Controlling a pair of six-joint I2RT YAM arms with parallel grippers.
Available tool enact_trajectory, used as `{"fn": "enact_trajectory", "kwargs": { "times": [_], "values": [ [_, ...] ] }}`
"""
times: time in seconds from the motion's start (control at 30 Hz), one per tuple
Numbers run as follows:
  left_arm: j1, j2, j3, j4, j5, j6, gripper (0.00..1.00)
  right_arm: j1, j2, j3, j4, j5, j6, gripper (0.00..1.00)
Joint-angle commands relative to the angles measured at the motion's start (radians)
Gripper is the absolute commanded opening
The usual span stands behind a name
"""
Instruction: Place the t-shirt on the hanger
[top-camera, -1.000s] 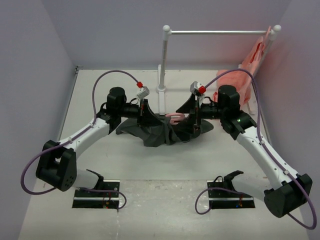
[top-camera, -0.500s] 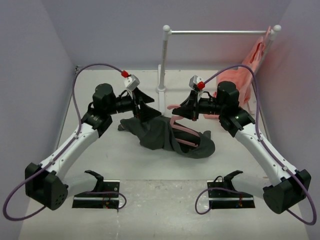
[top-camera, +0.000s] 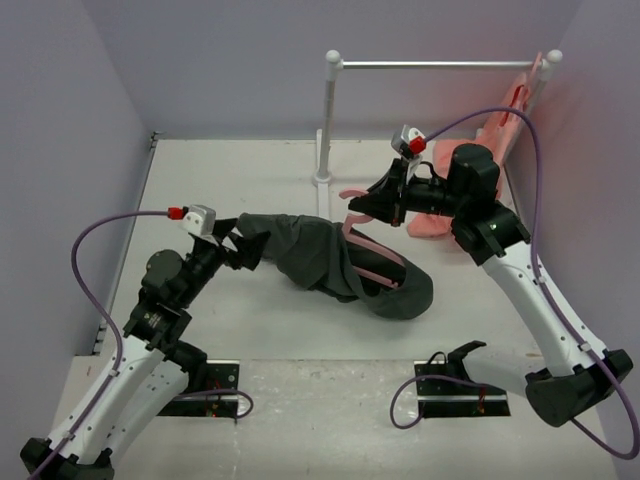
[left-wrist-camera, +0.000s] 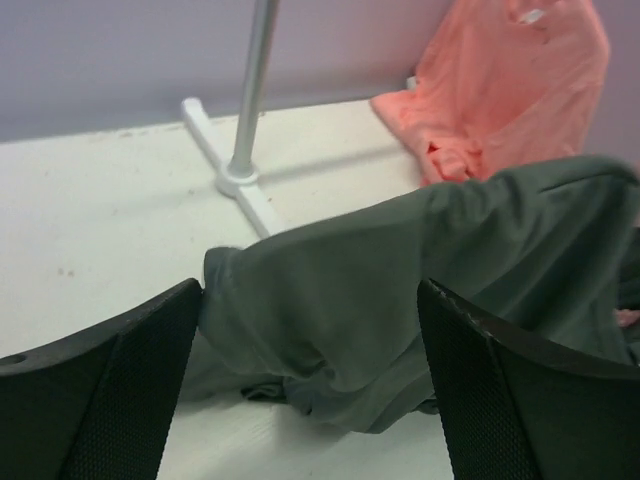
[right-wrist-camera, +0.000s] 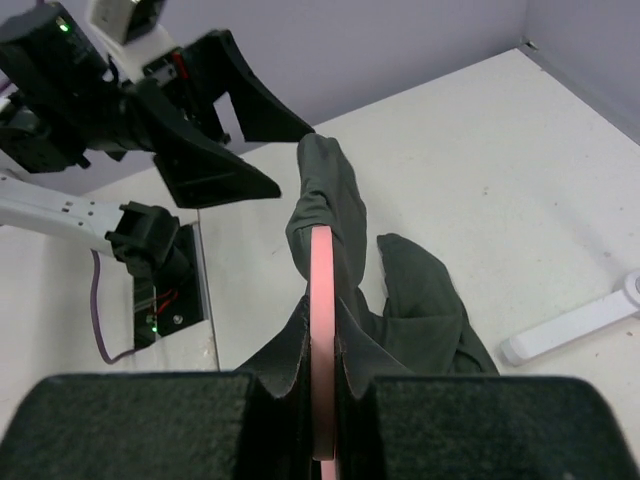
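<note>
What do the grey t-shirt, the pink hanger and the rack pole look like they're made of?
The t-shirt: soft matte knit cloth, probably cotton; it sags and creases. The hanger: smooth, slightly glossy plastic, judging by its thin, even pink edge. The rack pole: smooth pale tube, likely metal, though painted plastic is possible.

We enter this as a robotics lab test cell. Evidence noted:
- plain lavender-grey partition walls enclosing a white tabletop on three sides
- two white-and-black jointed robot arms fixed on black mounting plates
- loose purple cables
- a white freestanding clothes rail
</note>
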Motion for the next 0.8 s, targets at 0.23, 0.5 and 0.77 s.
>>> {"fn": "enact_trajectory", "kwargs": {
  "times": [0.23,0.5,0.77],
  "values": [
    [0.003,0.158,0.037,0.085,-0.142,-0.026,0.09,-0.005,-0.005,0.120,-0.078,-0.034,0.021,0.00],
    [0.003,0.118,0.060,-0.018,-0.353,-0.045,0.34,-0.074,0.028,0.091,-0.093,0.062,0.044,0.00],
    [0.004,0.173,0.038,0.050,-0.352,-0.068,0.06,-0.084,0.037,0.066,-0.061,-0.026,0.052,0.00]
  ]
}}
